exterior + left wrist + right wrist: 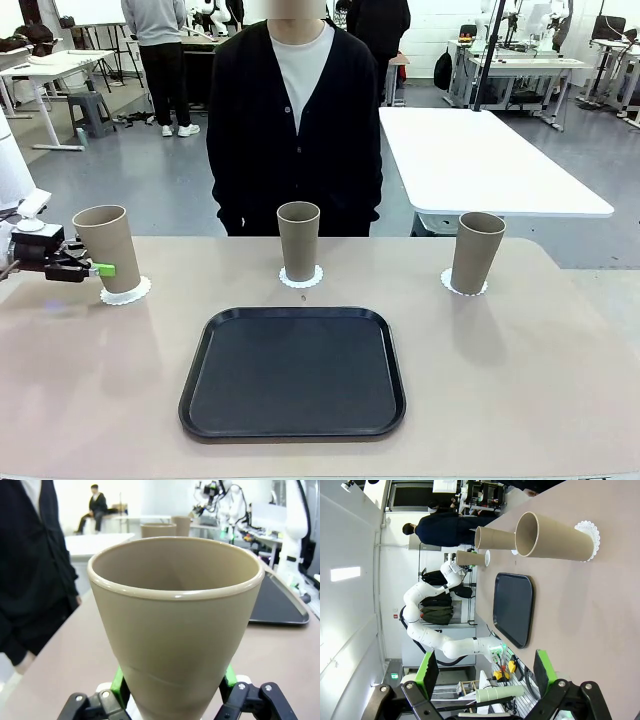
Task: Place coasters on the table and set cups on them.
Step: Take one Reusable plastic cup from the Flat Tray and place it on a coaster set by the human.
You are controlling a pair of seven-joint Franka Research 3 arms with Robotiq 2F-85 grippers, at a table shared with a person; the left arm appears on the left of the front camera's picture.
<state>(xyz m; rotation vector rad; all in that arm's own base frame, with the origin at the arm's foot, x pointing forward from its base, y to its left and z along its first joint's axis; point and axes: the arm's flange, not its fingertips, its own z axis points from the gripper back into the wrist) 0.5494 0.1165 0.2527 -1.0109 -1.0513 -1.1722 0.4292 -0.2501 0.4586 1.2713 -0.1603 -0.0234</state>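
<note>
Two beige cups stand on the tan table (520, 380), each on a white scalloped coaster, and a third is held just above its own. My left gripper (97, 268) is shut on the left cup (107, 248) low on its side. That cup leans slightly over its coaster (126, 292). In the left wrist view the green pads (119, 680) press both sides of this cup (175, 625). The middle cup (298, 240) rests on its coaster (300, 279), and the right cup (477, 251) on its coaster (462, 288). My right gripper (485, 675) is open and empty, well back from the right cup (555, 542).
A black rounded tray (292, 372) lies empty at the table's front centre. A person in a dark cardigan (295, 130) stands at the far edge behind the middle cup. A white table (480, 155) stands beyond at the right.
</note>
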